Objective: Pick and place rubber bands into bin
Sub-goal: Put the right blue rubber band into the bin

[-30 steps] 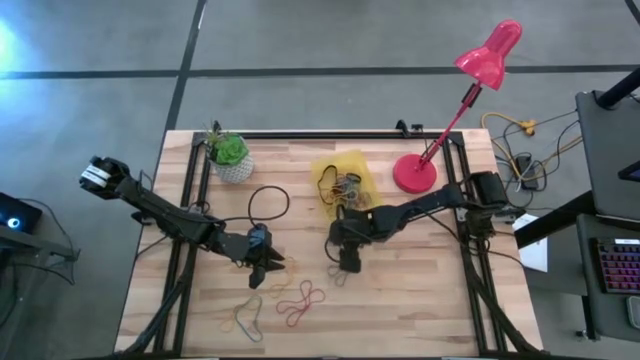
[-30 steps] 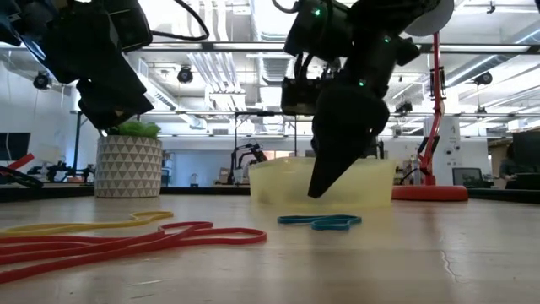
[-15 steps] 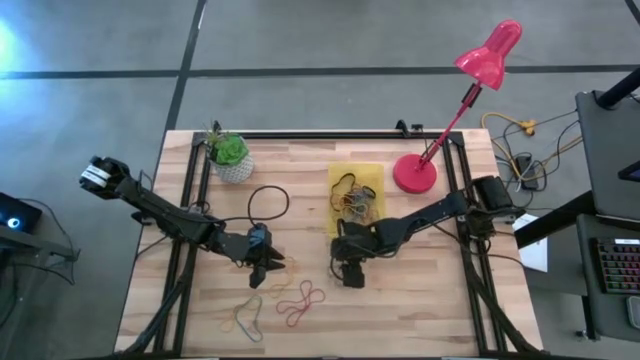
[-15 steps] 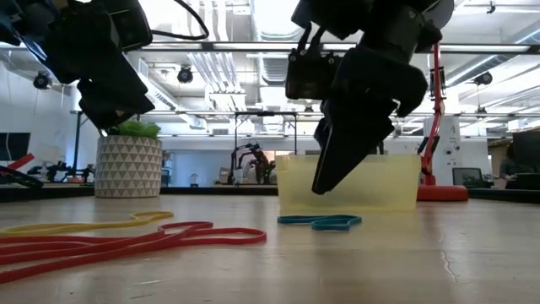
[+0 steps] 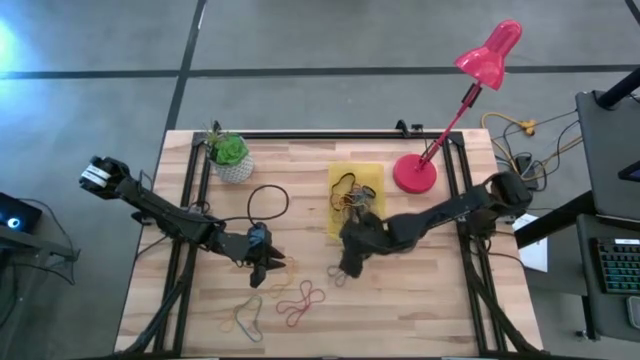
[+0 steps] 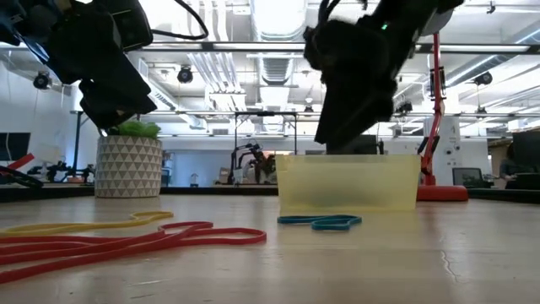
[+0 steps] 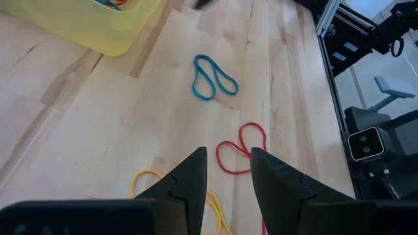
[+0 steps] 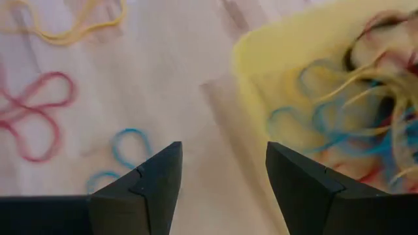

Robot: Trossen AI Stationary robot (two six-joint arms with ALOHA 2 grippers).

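The bin (image 5: 356, 200) is a translucent yellow tray lying flat on the table's middle, with several tangled rubber bands inside (image 8: 339, 111). Loose bands lie on the wood near the near edge: a blue one (image 5: 337, 275) (image 7: 212, 76) (image 6: 319, 222), a red one (image 5: 300, 300) (image 7: 240, 149) and a yellow one (image 5: 245, 318) (image 6: 84, 225). My right gripper (image 5: 346, 268) (image 8: 222, 170) hangs open above the table between the bin and the blue band. My left gripper (image 5: 262, 270) (image 7: 225, 173) is open too, above the yellow band.
A white pot with a green plant (image 5: 230, 156) stands at the far left. A red desk lamp (image 5: 414, 173) stands right of the bin. A black cable loop (image 5: 268, 203) hangs above the table between the plant and the bin. Dark rails (image 5: 190, 200) run along the table's sides.
The bin, askew a second ago, turned square to the table edges, shifted slightly right and has lain still since. My right gripper has risen from just above the table and its wrist has turned. My left arm has kept still.
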